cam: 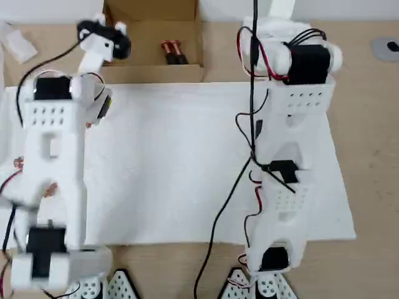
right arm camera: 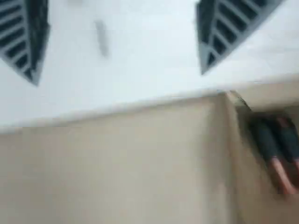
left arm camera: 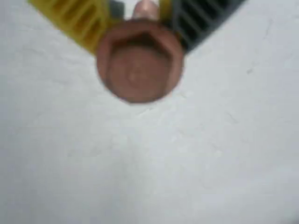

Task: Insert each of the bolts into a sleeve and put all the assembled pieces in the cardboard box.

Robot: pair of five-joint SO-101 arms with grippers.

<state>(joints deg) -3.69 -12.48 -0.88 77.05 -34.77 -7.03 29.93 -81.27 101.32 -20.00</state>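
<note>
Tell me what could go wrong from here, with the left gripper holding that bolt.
1. The left gripper seems to pinch the bolt just by its head above the white cloth; it may slip or tilt.
2. The open right gripper hangs close to the cardboard box wall; a move could nudge it and the assembled pieces inside.
3. A black cable lies across the cloth between the arms and might snag.

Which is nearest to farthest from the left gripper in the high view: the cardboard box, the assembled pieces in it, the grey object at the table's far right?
1. cardboard box: its front wall sits just behind the left gripper.
2. assembled pieces: inside the box, toward its right side.
3. grey object: far across the table, at the right edge.
</note>
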